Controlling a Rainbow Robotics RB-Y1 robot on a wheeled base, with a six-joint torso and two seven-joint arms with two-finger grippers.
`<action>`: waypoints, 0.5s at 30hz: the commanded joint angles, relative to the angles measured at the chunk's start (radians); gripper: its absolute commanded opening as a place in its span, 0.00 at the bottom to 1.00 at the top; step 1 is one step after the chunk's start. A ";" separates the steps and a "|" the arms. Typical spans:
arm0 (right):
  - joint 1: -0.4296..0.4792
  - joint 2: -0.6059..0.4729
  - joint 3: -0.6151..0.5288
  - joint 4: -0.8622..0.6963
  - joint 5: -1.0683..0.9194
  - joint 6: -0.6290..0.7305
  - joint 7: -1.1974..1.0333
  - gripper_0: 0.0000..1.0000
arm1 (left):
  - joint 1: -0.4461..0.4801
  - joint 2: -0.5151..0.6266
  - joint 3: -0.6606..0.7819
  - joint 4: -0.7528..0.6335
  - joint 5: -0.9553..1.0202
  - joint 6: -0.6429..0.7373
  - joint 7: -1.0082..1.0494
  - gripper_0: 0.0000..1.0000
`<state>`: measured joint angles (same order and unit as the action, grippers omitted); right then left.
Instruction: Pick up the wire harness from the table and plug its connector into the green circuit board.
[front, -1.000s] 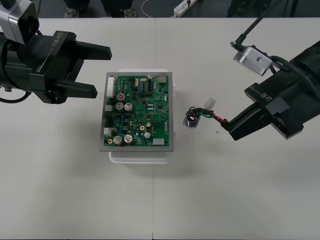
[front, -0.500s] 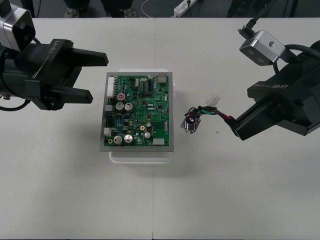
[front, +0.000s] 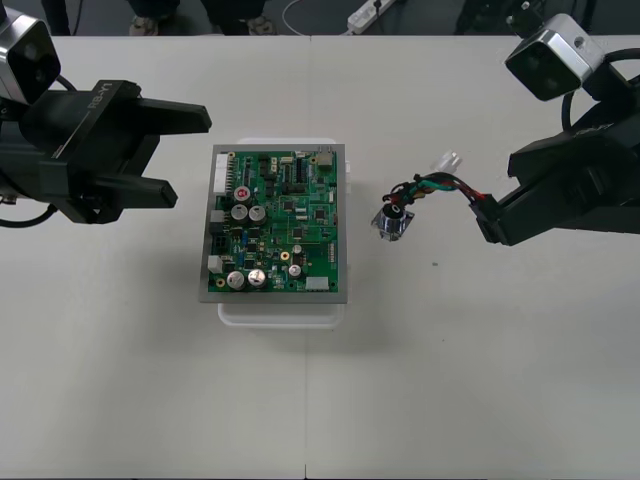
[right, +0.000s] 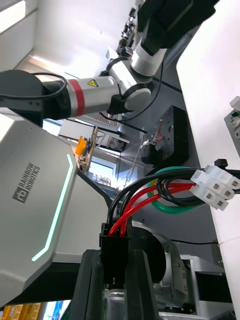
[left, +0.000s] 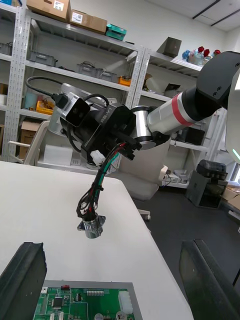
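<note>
We find the right jaws pinching the wire harness (front: 440, 186) by its black plug (right: 114, 245), socket (front: 392, 222) hanging right of the green circuit board (front: 277, 222). The left jaws stand spread at its left.

Circuit board (front: 278, 222) sits on its base (front: 282, 312), mid-table (front: 420, 380). My left gripper (front: 190, 158) hovers just off the board's left side, spread wide, pointing toward it. My right gripper (front: 490, 218) is well right of the board, clamped on the plug (right: 114, 245) of the harness (front: 440, 186). The harness runs from there toward the board. Its socket (front: 392, 223) hangs at the far end, clear of the table, between the board's right edge and my right gripper, near the board and not touching.
</note>
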<state>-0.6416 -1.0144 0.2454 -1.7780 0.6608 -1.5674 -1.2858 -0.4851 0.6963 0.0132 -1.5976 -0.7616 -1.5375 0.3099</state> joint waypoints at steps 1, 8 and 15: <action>-0.020 0.008 -0.035 0.015 -0.086 -0.003 -0.115 0.00 | 0.020 0.020 0.024 -0.036 0.018 -0.033 -0.011 0.77; -0.020 0.008 -0.029 0.012 -0.076 -0.003 -0.121 0.00 | 0.020 0.020 0.022 -0.036 0.018 -0.033 -0.005 0.77; -0.020 0.007 0.009 0.017 -0.078 -0.003 -0.136 0.00 | 0.020 0.020 0.016 -0.035 0.016 -0.033 -0.003 0.78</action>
<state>-0.6416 -1.0127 0.2459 -1.7624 0.5834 -1.5674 -1.4173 -0.4764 0.6963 0.0132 -1.5992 -0.7613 -1.5375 0.3099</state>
